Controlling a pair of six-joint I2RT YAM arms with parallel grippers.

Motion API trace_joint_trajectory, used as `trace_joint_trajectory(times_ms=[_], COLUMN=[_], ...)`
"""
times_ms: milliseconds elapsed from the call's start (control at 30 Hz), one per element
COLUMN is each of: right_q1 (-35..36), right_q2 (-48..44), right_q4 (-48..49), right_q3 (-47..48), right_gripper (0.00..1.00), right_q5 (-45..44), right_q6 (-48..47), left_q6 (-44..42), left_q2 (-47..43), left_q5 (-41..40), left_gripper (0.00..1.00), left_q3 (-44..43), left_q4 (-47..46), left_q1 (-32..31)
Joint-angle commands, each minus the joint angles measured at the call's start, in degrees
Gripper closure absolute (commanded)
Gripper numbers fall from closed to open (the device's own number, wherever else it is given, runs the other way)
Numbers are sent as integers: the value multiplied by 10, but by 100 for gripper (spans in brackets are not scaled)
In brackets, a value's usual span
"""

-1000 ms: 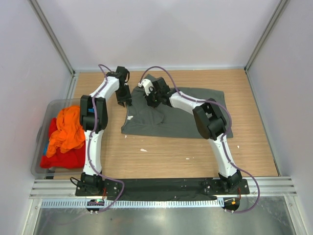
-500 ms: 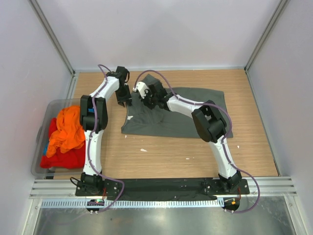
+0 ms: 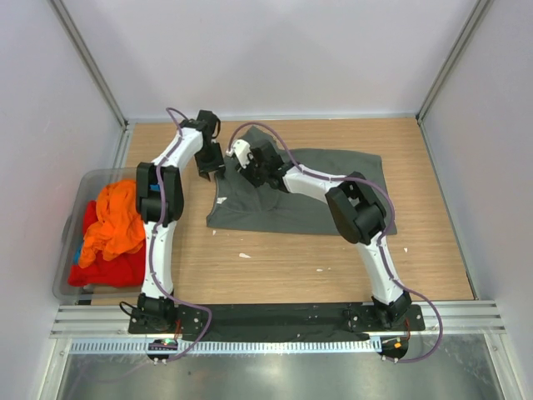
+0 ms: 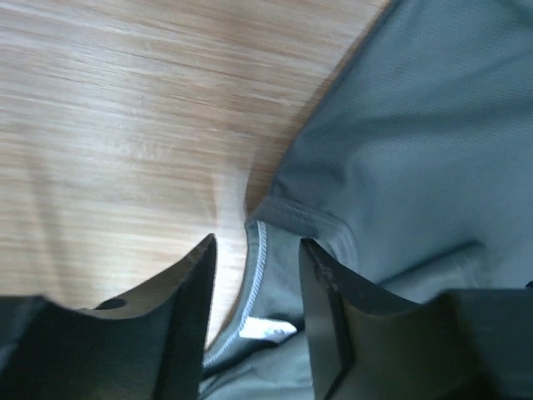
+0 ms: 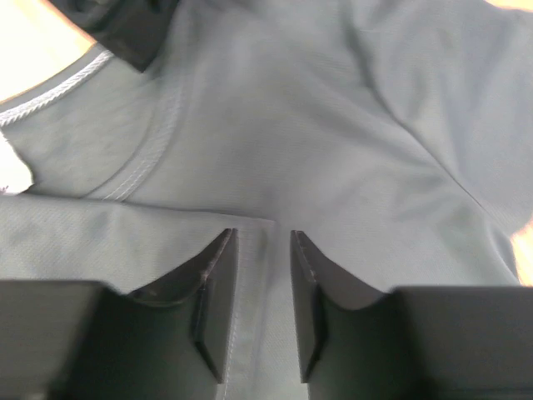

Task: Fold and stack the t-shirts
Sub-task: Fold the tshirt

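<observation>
The dark grey-green t-shirt (image 3: 308, 196) lies spread on the wooden table. My left gripper (image 3: 210, 172) is open at its left collar edge. In the left wrist view (image 4: 256, 250) the jaws straddle the stitched collar (image 4: 260, 250) and its white tag (image 4: 268, 330). My right gripper (image 3: 251, 172) is low over the shirt just right of the collar. In the right wrist view (image 5: 263, 242) its jaws stand a little apart over a folded edge (image 5: 250, 229). The orange t-shirt (image 3: 117, 218), red t-shirt (image 3: 104, 268) and a bit of blue t-shirt (image 3: 77, 248) lie in the bin.
The translucent grey bin (image 3: 73, 218) stands at the table's left edge beside the left arm. White walls close in the back and both sides. A few small white scraps (image 3: 244, 255) lie on the wood in front of the shirt. The left gripper's body shows in the right wrist view (image 5: 125, 29).
My right gripper has stayed over the shirt near the collar and the left gripper. The left gripper has stayed at the collar edge.
</observation>
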State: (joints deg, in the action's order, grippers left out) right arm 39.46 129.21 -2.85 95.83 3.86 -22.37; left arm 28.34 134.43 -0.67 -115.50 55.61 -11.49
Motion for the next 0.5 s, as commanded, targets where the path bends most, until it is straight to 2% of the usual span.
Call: trace_joint_trajectory(times_ms=[0,33,133,200,333,467], right_q1=[-11,-21,-49,-90,-175,-266], right_q2=[-75,-90,-119,-125,-120,-103], right_q4=[32,17,4,-42,-151,-206], right_q3=[15,13,8,27,72,102], right_gripper=[59,56,52,50,48,48], right_q5=[-64,-68,-63,-27,47,114], right_q6=[43,64,121,157,245,259], left_q6=[8,8,0,-10,-21,-40], left_q2=[-19,-26,-37,-41,-6,63], left_q5=[-6,19,26,33,90,127], left_gripper=[52,48,45,42,41,41], left_q3=[-67,-76,-100,-97,-121,-181], left_q4=[25,21,-8,-41,-110,-116], left_q1=[7,8,9,10,18,21])
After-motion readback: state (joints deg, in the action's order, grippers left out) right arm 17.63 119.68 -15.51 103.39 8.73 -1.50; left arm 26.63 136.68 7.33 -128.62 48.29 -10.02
